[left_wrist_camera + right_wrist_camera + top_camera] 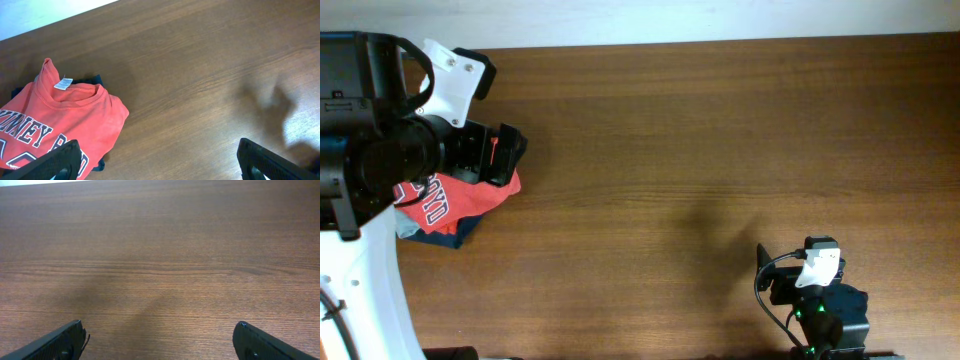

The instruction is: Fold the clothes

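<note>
A coral-red T-shirt [460, 200] with navy white-edged lettering lies crumpled at the table's left, on top of a navy garment [455, 236] and a grey one [408, 230]. The left wrist view shows its collar, white tag and lettering [65, 120]. My left gripper [505, 155] is open high above the pile's right edge; in its own view [160, 162] the left finger is over the shirt and the right finger is over bare wood. My right gripper [160, 342] is open and empty near the front right [817, 262]. The red tee with white print is out of view.
The brown wooden table [700, 150] stretches from the pile to the right edge. The left arm's white and black body [380, 130] covers part of the pile. The right arm's base with cables [820, 310] sits at the front edge.
</note>
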`<state>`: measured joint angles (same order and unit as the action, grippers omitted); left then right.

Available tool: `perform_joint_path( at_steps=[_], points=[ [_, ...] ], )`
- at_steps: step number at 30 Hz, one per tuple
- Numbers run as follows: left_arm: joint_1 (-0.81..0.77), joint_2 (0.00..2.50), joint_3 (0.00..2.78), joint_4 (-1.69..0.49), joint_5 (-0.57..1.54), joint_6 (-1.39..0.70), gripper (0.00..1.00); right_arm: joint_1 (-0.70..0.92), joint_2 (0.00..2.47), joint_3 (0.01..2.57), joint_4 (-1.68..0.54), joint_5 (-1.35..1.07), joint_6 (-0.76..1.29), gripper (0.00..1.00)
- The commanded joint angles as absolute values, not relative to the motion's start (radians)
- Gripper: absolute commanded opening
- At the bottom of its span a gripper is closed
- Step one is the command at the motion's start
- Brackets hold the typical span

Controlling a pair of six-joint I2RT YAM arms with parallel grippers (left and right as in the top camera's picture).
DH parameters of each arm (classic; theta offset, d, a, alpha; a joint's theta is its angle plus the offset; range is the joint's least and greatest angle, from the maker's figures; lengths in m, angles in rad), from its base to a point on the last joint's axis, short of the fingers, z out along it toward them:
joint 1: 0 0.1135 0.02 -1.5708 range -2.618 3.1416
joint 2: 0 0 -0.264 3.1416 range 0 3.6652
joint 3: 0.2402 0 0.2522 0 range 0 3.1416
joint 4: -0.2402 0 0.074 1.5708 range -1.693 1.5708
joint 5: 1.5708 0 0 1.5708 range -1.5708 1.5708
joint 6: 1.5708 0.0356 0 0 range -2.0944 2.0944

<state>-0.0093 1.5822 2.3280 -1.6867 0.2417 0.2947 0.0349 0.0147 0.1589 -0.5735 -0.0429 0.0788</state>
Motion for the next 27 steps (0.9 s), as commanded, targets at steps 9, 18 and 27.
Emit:
perform_joint_path(
  at_steps=[9, 18, 27],
  points=[
    [-0.02, 1.579, 2.325, -1.687, 0.238, 0.285, 0.99, 0.032, 0.004, 0.151, -0.569, -0.049, 0.086, 0.99],
    [-0.074, 1.329, 1.931, -1.221, 0.242, 0.369, 0.99, 0.032, 0.004, 0.151, -0.569, -0.049, 0.086, 0.98],
    [-0.105, 0.864, 1.116, -0.713, 0.242, 0.369, 0.99, 0.032, 0.004, 0.151, -0.569, -0.049, 0.086, 0.98]
  ],
)
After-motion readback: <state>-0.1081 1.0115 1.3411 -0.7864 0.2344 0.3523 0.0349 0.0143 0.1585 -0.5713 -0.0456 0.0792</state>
